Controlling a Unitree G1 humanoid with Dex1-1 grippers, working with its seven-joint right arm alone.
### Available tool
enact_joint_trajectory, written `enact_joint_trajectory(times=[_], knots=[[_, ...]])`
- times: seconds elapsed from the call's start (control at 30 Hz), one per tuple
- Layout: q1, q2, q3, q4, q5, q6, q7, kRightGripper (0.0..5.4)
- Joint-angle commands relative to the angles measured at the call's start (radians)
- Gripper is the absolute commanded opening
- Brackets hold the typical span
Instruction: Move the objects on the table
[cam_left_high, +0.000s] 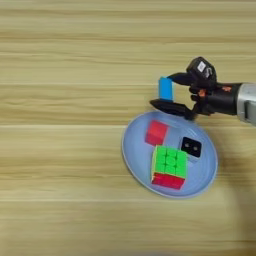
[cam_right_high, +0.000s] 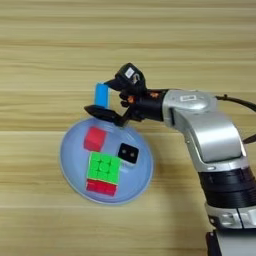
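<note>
Holding the flat blue bar (cam_left_high: 165, 88) upright between its two black fingers, the right gripper (cam_right_high: 102, 96) pinches it at the far rim of the round pale blue plate (cam_right_high: 70, 167), one finger behind the bar and the other low in front of it, reaching over the plate's edge. The bar appears lifted clear of the wood, though whether its lower end touches anything cannot be told.

Three of the objects already lie inside the plate: the plain red cube (cam_left_high: 156, 132) toward the far left, the small black cube (cam_left_high: 191, 146) with two pale dots to its right, and the larger green-and-red puzzle cube (cam_left_high: 170, 167) nearer the front, close beside both. Judging by that, the work looks mostly done, with the bar the one piece left to settle.

Beneath everything runs the table (cam_left_high: 60, 100), light wood with horizontal grain stripes, filling both views; nothing of the room beyond it shows. The silver forearm (cam_right_high: 210, 130) enters from the right
</note>
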Motion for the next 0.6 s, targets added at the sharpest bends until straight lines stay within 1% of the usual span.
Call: enact_joint_trajectory(times=[0.03,0.3,0.6], knots=[[-0.036,-0.047,-0.026,-0.008,-0.003,-0.076,-0.017,4.50],[0.005,-0.072,-0.018,0.040,-0.026,-0.116,-0.008,4.50],[0.053,-0.084,-0.001,0.066,-0.042,-0.146,-0.004,4.50]])
